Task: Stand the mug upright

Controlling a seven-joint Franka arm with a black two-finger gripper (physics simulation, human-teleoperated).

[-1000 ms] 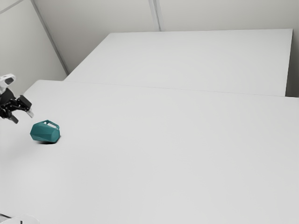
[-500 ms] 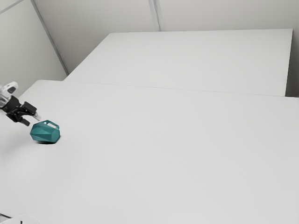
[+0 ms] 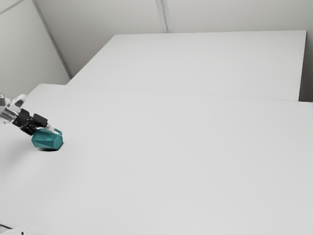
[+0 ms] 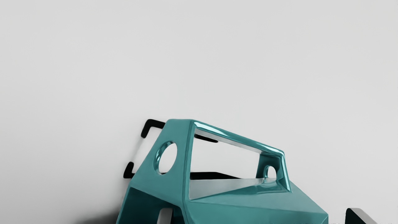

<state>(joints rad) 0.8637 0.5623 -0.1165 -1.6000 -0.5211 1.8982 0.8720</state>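
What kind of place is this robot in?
Probably a pretend robot practice room, drawn by a computer. You can see a robot arm, a big plain white table and a shiny teal mug lying on its side.

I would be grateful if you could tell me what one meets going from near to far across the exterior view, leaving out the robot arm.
White rounded piece → teal faceted mug on its side → flat white surface beyond the thin seam → pale grey backdrop
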